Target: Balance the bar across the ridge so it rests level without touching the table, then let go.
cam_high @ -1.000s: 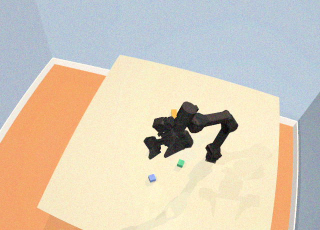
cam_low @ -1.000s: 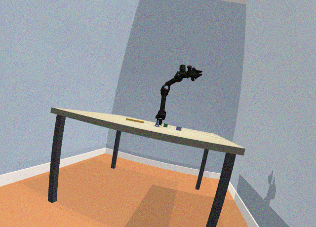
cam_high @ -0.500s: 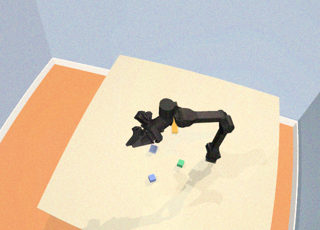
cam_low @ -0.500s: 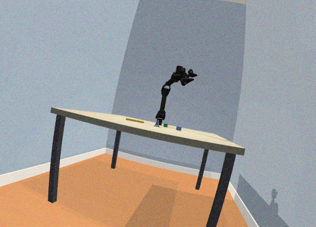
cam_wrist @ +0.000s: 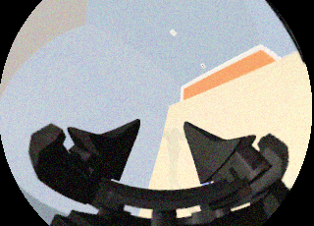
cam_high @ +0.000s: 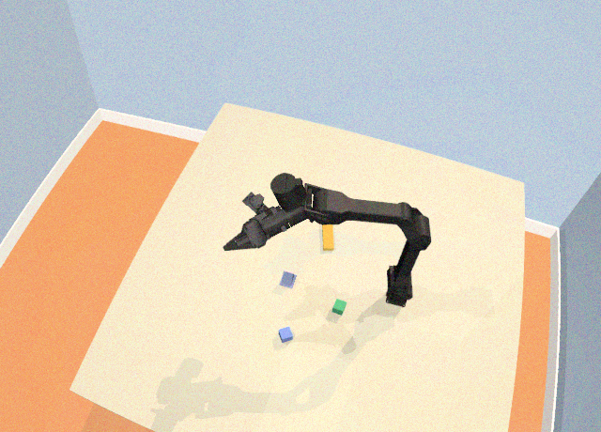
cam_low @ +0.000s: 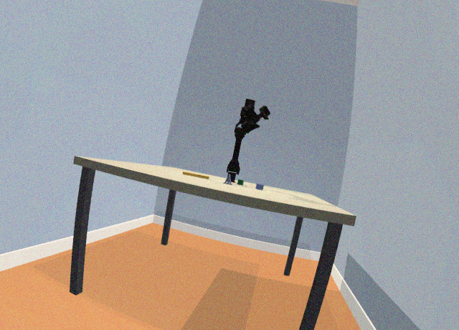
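Note:
The orange-yellow bar (cam_high: 328, 238) (cam_low: 195, 175) lies flat on the table (cam_high: 184, 296); in the top view the arm hides its far end. The ridge, a small blue-purple wedge (cam_high: 287, 279) (cam_low: 228, 180), stands on the table apart from the bar, with nothing across its top. My gripper (cam_high: 225, 247) (cam_wrist: 162, 123) is open, its fingers apart with nothing between them. It is held high above the table, pointing sideways and away from the arm's base. The wrist view shows neither bar nor ridge clearly.
A green cube (cam_high: 339, 306) (cam_low: 240, 181) sits between the ridge and the arm's base (cam_high: 398, 289). A blue cube (cam_high: 285, 334) (cam_low: 259, 186) sits to the other side of the ridge from the bar. The arm's shadow falls across the table.

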Motion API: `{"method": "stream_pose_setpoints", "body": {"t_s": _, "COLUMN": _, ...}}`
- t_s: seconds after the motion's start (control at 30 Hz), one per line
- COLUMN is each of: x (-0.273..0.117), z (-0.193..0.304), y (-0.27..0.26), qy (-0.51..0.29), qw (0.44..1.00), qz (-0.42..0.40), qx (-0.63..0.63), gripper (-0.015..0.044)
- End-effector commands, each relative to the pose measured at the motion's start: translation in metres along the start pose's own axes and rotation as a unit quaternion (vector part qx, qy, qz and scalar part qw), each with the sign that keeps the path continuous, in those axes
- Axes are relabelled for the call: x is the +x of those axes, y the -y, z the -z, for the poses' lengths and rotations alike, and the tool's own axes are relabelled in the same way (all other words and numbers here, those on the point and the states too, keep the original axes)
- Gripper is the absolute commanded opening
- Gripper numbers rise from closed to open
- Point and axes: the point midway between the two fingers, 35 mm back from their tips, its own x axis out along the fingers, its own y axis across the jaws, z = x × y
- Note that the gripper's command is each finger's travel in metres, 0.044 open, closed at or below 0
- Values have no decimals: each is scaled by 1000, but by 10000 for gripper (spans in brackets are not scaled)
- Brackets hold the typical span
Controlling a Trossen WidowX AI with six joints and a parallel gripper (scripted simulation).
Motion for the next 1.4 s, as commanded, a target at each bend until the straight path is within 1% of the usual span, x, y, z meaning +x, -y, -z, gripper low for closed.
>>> {"method": "stream_pose_setpoints", "body": {"t_s": 0.0, "x": 1, "z": -7, "y": 40, "qy": 4, "qw": 998, "qz": 55, "qx": 18, "gripper": 315}}
{"method": "stream_pose_setpoints", "body": {"t_s": 0.27, "x": -14, "z": -24, "y": 115, "qy": 17, "qw": 985, "qz": 161, "qx": 64, "gripper": 315}}
{"method": "stream_pose_setpoints", "body": {"t_s": 0.57, "x": -46, "z": -33, "y": 196, "qy": 31, "qw": 953, "qz": 274, "qx": 130, "gripper": 315}}
{"method": "stream_pose_setpoints", "body": {"t_s": 1.0, "x": -111, "z": -26, "y": 292, "qy": 29, "qw": 884, "qz": 414, "qx": 215, "gripper": 315}}
{"method": "stream_pose_setpoints", "body": {"t_s": 1.37, "x": -178, "z": -5, "y": 354, "qy": 4, "qw": 810, "qz": 514, "qx": 284, "gripper": 315}}
